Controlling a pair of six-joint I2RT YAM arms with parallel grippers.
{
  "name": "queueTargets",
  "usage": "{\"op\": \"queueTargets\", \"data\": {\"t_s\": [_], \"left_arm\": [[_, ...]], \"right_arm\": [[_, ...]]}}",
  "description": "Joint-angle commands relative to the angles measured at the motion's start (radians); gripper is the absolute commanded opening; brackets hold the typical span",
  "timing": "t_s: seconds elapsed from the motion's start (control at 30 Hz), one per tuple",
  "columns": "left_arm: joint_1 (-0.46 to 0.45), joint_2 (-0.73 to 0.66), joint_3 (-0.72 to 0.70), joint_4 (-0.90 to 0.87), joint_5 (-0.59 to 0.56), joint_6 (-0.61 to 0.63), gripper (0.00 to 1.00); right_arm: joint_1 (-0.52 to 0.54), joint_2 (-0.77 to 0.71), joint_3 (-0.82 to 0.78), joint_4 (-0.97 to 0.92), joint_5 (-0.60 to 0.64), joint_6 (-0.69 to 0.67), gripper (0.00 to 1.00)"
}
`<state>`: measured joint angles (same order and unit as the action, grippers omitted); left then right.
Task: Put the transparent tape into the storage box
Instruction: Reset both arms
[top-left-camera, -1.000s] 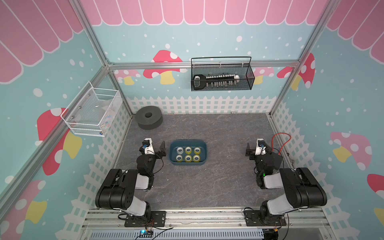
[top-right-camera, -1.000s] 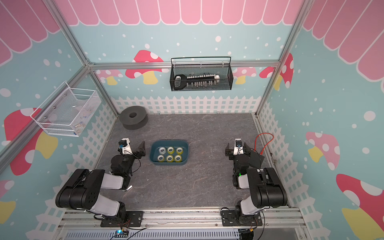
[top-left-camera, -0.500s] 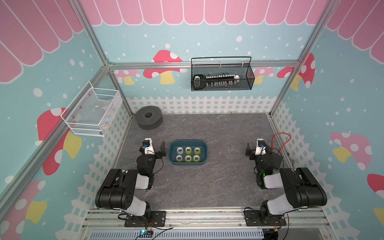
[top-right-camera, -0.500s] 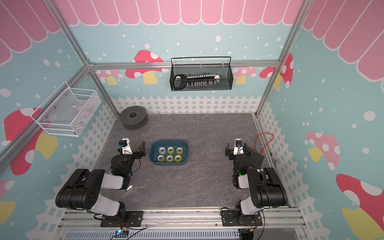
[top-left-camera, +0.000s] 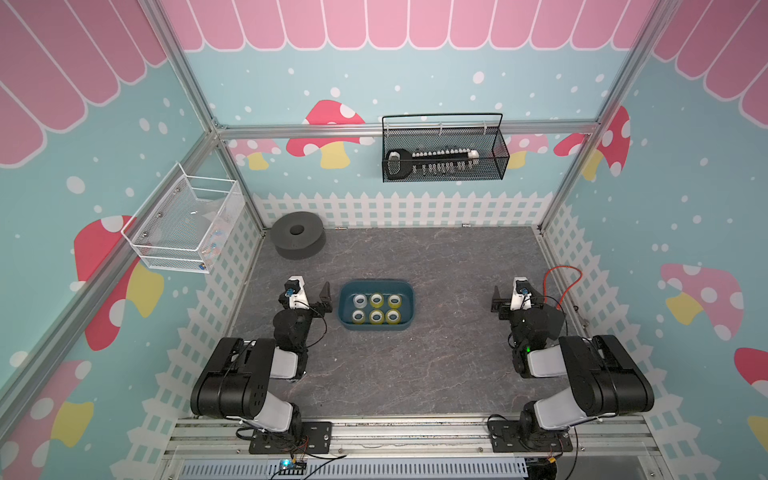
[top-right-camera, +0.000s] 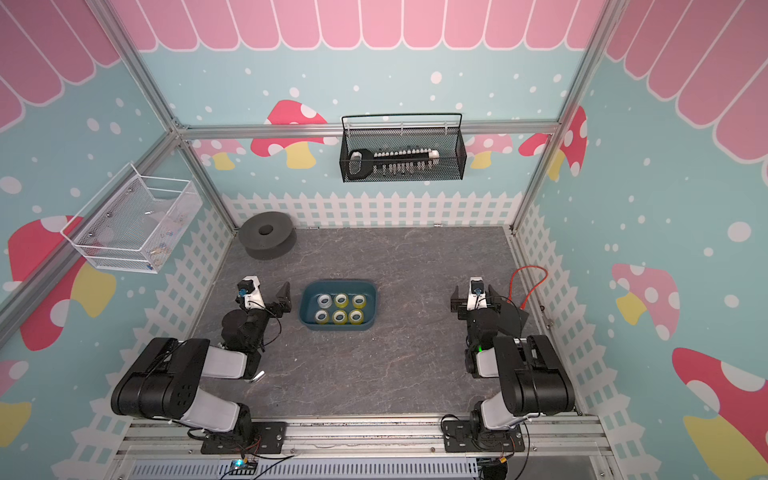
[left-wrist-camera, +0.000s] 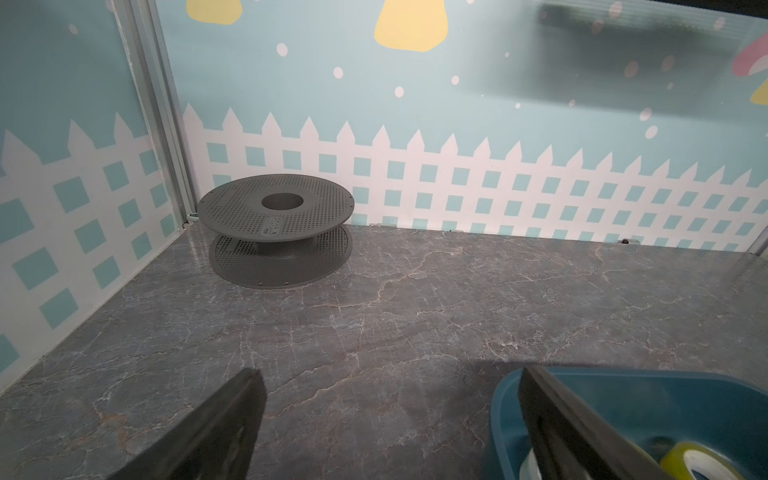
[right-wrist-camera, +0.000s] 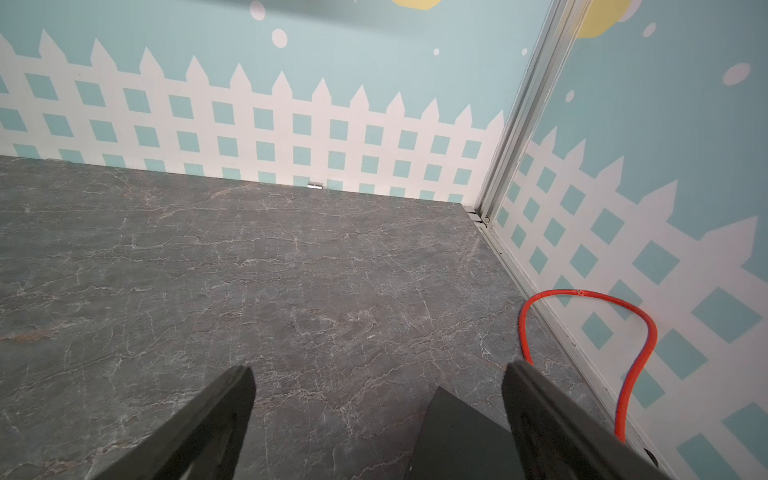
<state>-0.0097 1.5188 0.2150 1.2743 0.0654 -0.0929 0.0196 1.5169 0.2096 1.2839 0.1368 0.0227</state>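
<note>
The storage box (top-left-camera: 409, 308) (top-right-camera: 372, 308) is a shallow teal tub in the middle of the grey floor. Several rolls of transparent tape (top-left-camera: 377, 299) (top-right-camera: 341, 300), most of them yellowish, stand in it in two rows. My left gripper (top-left-camera: 309, 297) (top-right-camera: 268, 298) rests just left of the box, open and empty. In the left wrist view its far finger overlaps the box wall (left-wrist-camera: 509, 419), with a tape roll (left-wrist-camera: 692, 459) behind it. My right gripper (top-left-camera: 515, 305) (top-right-camera: 473, 301) (right-wrist-camera: 379, 368) sits near the right wall, open and empty.
A grey spool (top-left-camera: 297, 235) (left-wrist-camera: 274, 230) stands in the back left corner. A black wire basket (top-left-camera: 444, 153) hangs on the back wall, a white mesh basket (top-left-camera: 187, 224) on the left wall. An orange cable (right-wrist-camera: 582, 297) and a dark flat plate (right-wrist-camera: 457, 436) lie by my right gripper.
</note>
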Motion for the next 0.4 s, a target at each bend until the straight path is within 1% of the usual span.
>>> {"op": "queueTargets", "data": {"t_s": [0.0,0.37], "left_arm": [[-0.003,0.006,0.01,0.0,0.017,0.016,0.99],[-0.004,0.005,0.011,-0.001,0.016,0.016,0.99]], "right_arm": [[-0.002,0.002,-0.001,0.022,-0.008,-0.007,0.99],[-0.003,0.001,-0.003,0.023,-0.008,-0.007,0.99]]}}
